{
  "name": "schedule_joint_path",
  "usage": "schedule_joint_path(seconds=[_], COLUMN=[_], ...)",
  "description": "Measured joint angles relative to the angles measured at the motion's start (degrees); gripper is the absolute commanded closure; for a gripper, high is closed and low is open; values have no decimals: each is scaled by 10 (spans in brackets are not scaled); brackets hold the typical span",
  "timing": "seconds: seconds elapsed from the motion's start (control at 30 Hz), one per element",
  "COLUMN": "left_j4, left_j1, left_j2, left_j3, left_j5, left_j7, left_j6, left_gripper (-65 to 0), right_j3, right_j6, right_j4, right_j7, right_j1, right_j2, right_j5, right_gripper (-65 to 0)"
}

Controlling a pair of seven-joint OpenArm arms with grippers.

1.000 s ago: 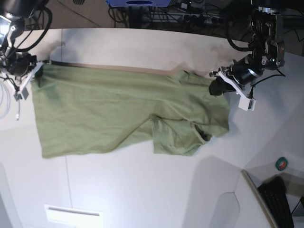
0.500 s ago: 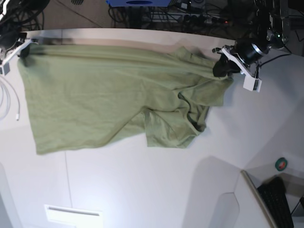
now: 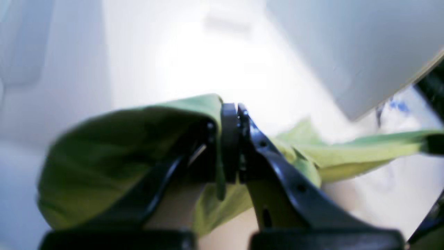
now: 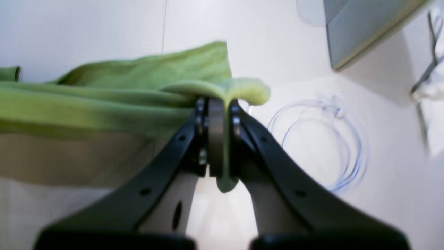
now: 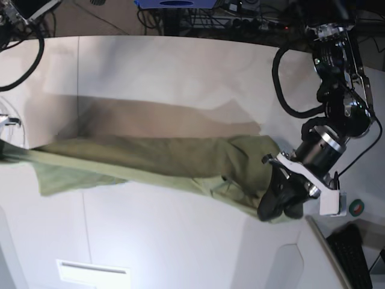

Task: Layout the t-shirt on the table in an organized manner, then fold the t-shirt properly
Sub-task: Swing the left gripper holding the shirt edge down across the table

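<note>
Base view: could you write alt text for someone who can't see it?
An olive-green t-shirt hangs stretched in a long band above a white table, casting a shadow on it. On the right, a black robot gripper is shut on one end; the other end runs off the left edge. A dark keyboard and green tape roll sit at lower right.

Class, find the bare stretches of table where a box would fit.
Free: the table behind the t-shirt, and the near strip in front of it. Crowded: the right end, around the left hand gripping the cloth.
</note>
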Motion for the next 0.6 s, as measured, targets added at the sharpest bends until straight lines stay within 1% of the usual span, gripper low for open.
schedule_joint_path(seconds=[0.17, 0.27, 0.33, 0.4, 0.47, 0.5, 0.6], left_j4=[-6, -6, -6, -3, 4, 5, 7], left_j1=[-85, -90, -90, -90, -89, -87, -75], left_j2=[6, 5, 5, 5, 4, 3, 4], left_j3=[1, 0, 8, 20, 27, 31, 36], left_j5=[-43, -40, -47, -83, -117, -137, -180], left_j7=[-5, -3, 0, 0, 2, 0, 2], left_j6=[-1, -1, -1, -1, -1, -2, -3], left_gripper=[0, 0, 0, 0, 0, 0, 0], right_j3=[0, 0, 3, 33, 79, 102, 159], right_j6=[-2, -2, -2, -1, 1, 1, 1], right_j4=[1, 2, 4, 5, 7, 7, 9], right_j7=[5, 5, 6, 9, 5, 2, 7], right_j1=[67, 77, 75, 64, 51, 45, 8], right_j2=[50, 76, 89, 90, 86, 86, 89], right_j5=[1, 3, 3, 16, 14, 23, 81], right_gripper=[0, 0, 0, 0, 0, 0, 0])
